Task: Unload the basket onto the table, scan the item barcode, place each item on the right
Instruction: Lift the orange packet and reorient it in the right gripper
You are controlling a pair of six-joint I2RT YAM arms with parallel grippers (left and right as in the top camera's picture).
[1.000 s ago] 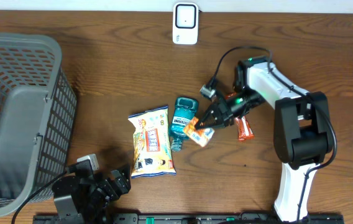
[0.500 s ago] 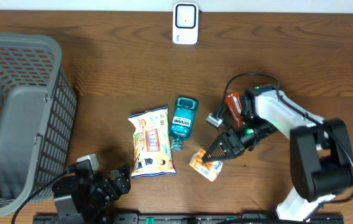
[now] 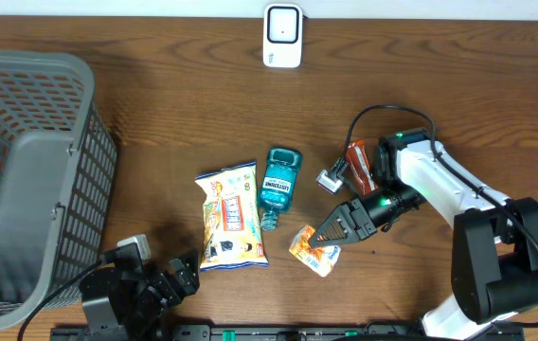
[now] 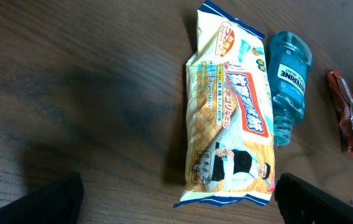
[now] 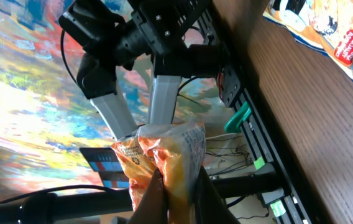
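Since the earlier frame the orange packet [image 3: 313, 250], pinched in the fully closed right claw [image 3: 331, 232], has travelled from beside the mouthwash bottle [image 3: 277, 182] toward the near edge of the desk [image 3: 155, 114]. Risk: the grip takes only a thin crimped edge, so the slick film may slip or swivel, turning the barcode away from the white scanner [image 3: 282, 36], which is well apart at the far edge. The packet is soft, glossy and creased, the bottle hard translucent teal plastic, and the snack bag [image 3: 231, 216] a puffy pillow. The left claw [image 3: 176, 277] rests wide open, empty.
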